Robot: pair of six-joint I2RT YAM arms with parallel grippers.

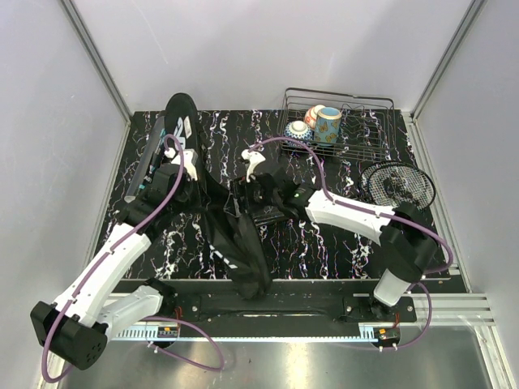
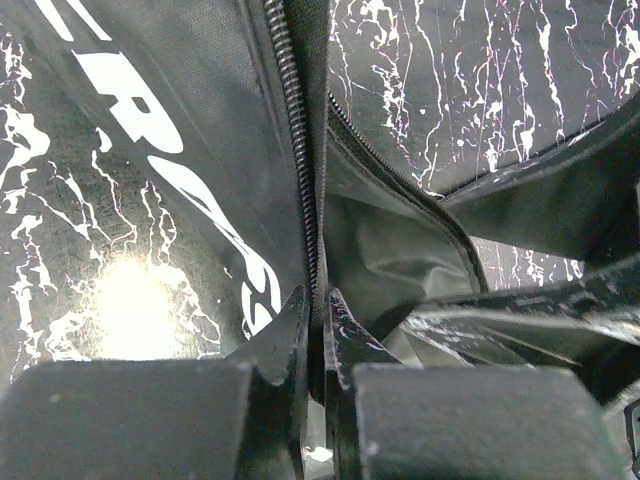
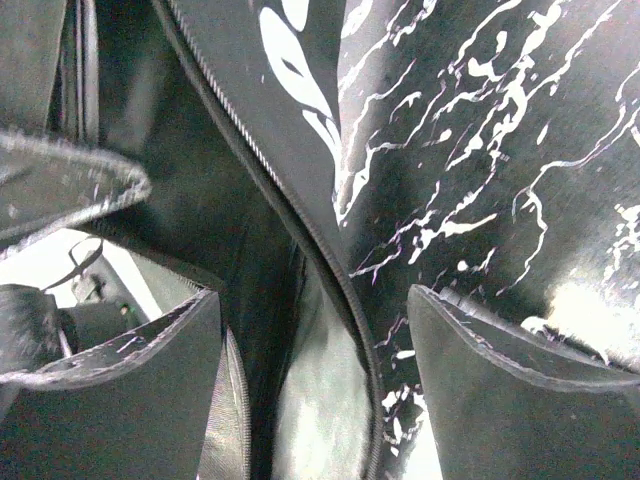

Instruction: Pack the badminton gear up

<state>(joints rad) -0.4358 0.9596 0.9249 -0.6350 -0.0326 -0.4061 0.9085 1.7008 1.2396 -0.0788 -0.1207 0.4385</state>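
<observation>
While your left gripper clamps the bag rim, that rim runs lengthwise between the parted fingers of your right gripper.

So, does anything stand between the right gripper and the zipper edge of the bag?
Nothing visible does. The right gripper is open, and the zipper edge of the bag runs between its fingers. The left gripper is shut on the same bag.

- The left hand has its two fingers pressed together on the zipper edge of the black bag.
- White lettering runs across the bag's left panel.
- To the right, the bag gapes open.
- The black, white-veined surface shows beyond.
</observation>
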